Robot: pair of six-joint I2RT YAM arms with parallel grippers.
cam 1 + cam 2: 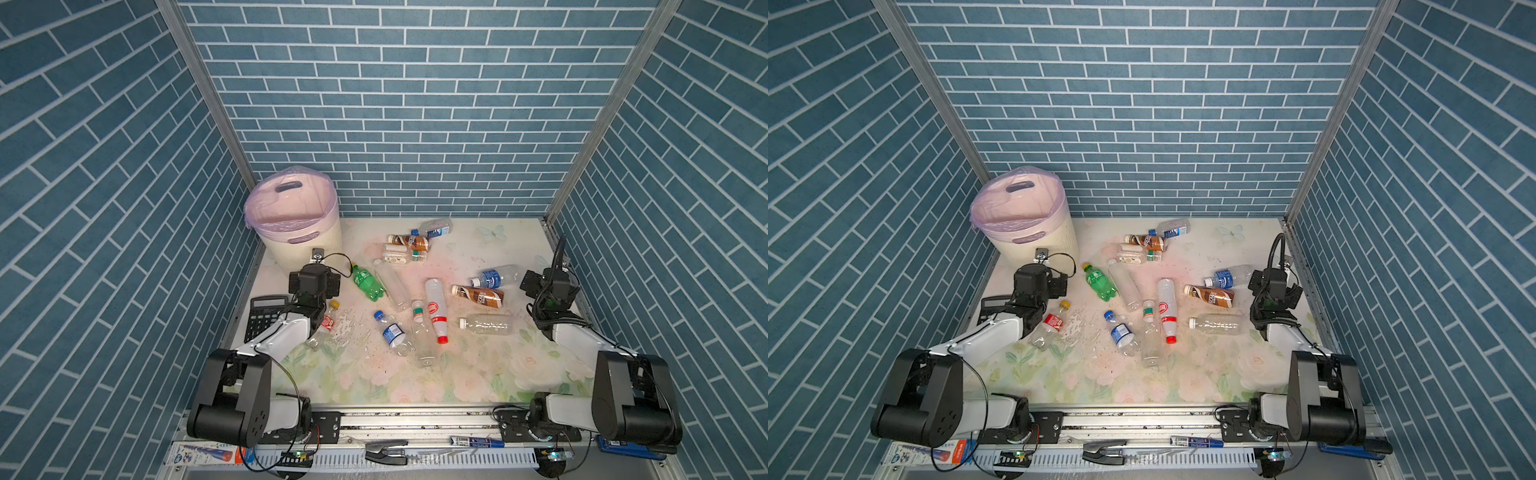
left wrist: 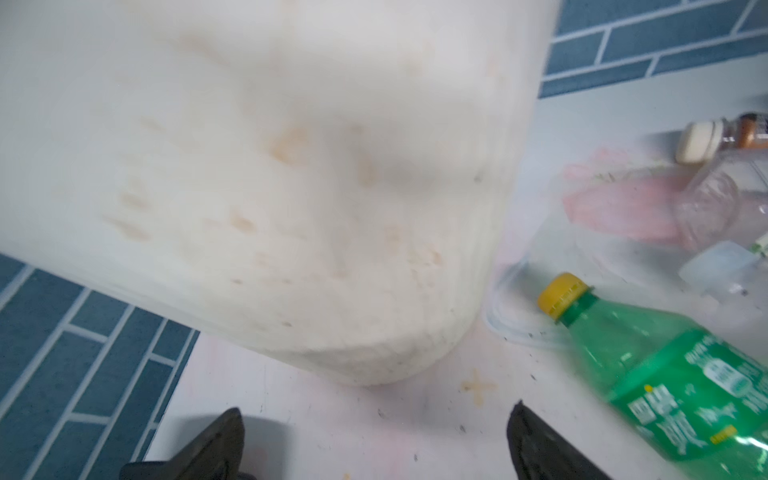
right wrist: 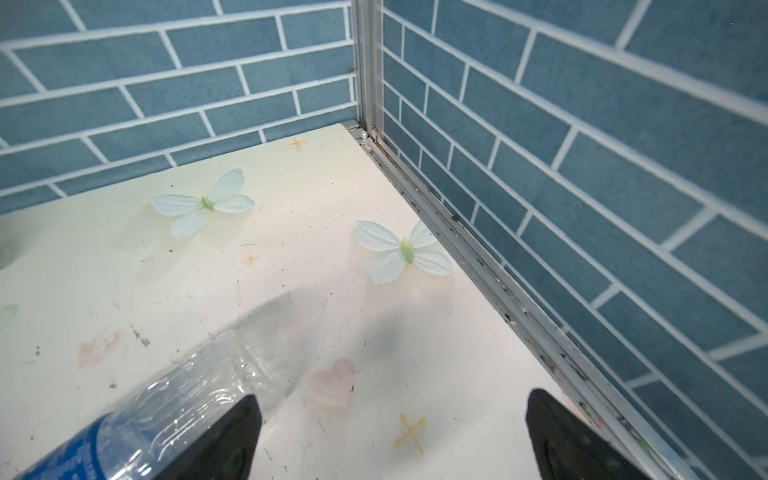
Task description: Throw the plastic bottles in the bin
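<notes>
**Both top views.** A flower-printed bench (image 1: 415,382) is closed in by blue brick-pattern walls at the back, left and right, with a metal rail (image 1: 575,291) along its right edge. The bin (image 1: 291,249), lined with a pink bag, stands upright at centre left of the frame, in the bench's far-left corner and close to both walls. The plastic bottles all lie on their sides on the bench, outside the bin. A green bottle (image 1: 368,284) is nearest the bin, and a cluster (image 1: 409,243) lies near the back wall. A white bottle with red cap (image 1: 435,309) is mid-frame, with a brown-labelled bottle (image 1: 480,296) and a plain clear bottle (image 1: 486,325) to its right. A black calculator (image 1: 266,316) lies at the left edge, partly under the left arm. The strip of bench in the lower part of the frame, toward the arm bases, is open.

**Wrist views.** The left tool (image 2: 375,415) has its jaws spread wide and holds nothing. It sits low over the bench, facing the bin's stained lower wall, with the green bottle just beside one finger and apart from it. The right tool (image 3: 395,399) also has its jaws spread wide and holds nothing. It is near the right rail, with bare bench ahead as far as the back-right corner. A blue-labelled bottle (image 1: 494,276) lies just beside one of its fingers, outside the gap; whether they touch cannot be told.
</notes>
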